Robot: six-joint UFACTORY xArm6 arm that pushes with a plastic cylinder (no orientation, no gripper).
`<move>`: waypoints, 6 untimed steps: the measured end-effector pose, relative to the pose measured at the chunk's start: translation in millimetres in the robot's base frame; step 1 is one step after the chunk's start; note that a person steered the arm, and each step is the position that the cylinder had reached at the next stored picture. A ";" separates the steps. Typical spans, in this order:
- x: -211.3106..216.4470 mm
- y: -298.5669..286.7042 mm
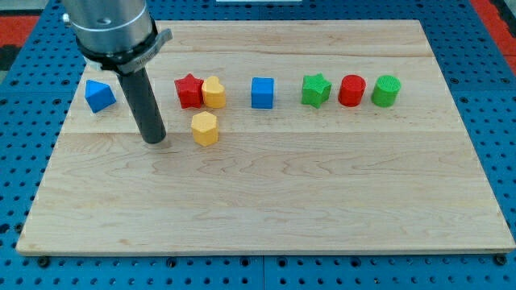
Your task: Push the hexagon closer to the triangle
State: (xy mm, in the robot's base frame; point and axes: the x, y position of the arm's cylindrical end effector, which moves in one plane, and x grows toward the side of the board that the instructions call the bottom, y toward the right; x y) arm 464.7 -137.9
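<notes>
A yellow hexagon block (205, 128) lies on the wooden board (266, 209) left of centre. A blue triangle block (99, 95) lies near the board's left edge, higher up the view. My tip (153, 140) rests on the board between them, a short gap to the left of the hexagon and below-right of the triangle. The tip touches neither block. The dark rod rises from the tip to the arm's metal collar at the view's top left.
A row of blocks runs across the upper board: a red star (189, 91), a yellow heart (214, 92) touching it, a blue cube (262, 93), a green star (316, 89), a red cylinder (351, 90), a green cylinder (386, 91).
</notes>
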 end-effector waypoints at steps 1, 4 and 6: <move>10.8 76.7; -28.2 46.3; -42.8 -54.5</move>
